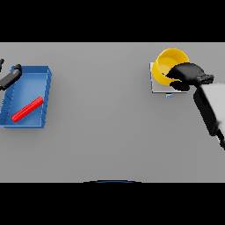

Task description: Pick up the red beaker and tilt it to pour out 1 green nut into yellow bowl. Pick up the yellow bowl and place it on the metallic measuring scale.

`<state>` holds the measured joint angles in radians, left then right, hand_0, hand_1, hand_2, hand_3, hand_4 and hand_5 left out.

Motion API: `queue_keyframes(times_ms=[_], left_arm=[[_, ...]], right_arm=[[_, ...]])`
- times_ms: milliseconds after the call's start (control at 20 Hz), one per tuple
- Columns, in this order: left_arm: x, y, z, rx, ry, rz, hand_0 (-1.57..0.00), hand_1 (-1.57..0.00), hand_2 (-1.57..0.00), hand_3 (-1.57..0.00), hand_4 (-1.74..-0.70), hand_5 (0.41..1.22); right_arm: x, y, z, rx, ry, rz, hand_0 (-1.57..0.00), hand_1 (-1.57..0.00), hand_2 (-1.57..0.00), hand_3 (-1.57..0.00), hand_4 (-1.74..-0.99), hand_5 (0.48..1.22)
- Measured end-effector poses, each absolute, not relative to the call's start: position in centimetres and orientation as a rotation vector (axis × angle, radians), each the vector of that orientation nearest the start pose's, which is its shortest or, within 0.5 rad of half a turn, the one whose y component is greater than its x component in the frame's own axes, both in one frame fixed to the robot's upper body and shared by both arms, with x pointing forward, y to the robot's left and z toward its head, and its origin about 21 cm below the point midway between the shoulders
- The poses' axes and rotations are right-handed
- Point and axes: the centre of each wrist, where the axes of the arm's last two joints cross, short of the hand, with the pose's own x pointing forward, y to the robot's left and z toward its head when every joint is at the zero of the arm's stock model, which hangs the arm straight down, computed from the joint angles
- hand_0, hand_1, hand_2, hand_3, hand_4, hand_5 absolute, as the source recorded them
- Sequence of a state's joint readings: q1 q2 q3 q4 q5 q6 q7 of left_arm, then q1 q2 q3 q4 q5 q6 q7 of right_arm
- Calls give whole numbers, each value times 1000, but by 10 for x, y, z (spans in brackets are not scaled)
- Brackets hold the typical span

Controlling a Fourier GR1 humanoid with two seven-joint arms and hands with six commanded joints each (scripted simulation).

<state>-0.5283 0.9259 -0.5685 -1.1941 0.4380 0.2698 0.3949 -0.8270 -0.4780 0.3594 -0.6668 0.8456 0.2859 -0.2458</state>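
Two containers stand on the grey tabletop (110, 132), one near each side edge. Toward the far right corner, the yellow bowl (169, 61) sits tilted over the metallic scale (154, 88), a flat pale plate with a small blue mark at its near edge. The right hand (186, 75) has its fingers curled over the bowl's near right rim, gripping it. The tilt suggests that the bowl is not yet seated flat; judged from this, the placing step is in its final stage. Whether the bowl's base touches the plate cannot be determined. The bowl's interior is partly covered by the hand, and no green nut is visible in the part that shows.

Along the left edge lies a blue tray (41, 72). It holds a red beaker (27, 109), seen as a long red shape lying slantwise on the tray floor. No nuts can be made out in the tray. The left hand (13, 72) shows at the tray's far left corner, holding nothing; its finger state cannot be determined.
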Motion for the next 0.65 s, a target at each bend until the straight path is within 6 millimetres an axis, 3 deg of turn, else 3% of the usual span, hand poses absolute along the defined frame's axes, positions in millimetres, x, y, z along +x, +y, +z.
queue_keyframes(times_ms=[150,300,500,650], left_arm=[[339,349,104,584,-1088,-402,1,1,1,1,-727,717],[339,352,103,595,-1089,-399,1,1,1,1,-723,705],[343,348,105,585,-1094,-389,1,1,1,1,-722,697],[340,348,103,591,-1088,-397,1,1,1,1,-720,693]], right_arm=[[427,-275,73,-645,-1062,1605,-369,-582,-693,-613,-1539,933],[427,-278,76,-651,-1046,1647,-188,-304,-446,-490,-1485,859],[427,-277,75,-656,-1030,1668,-77,-124,-202,-352,-1431,799],[427,-276,73,-639,-1006,1651,-39,-63,-103,-272,-1410,759]])
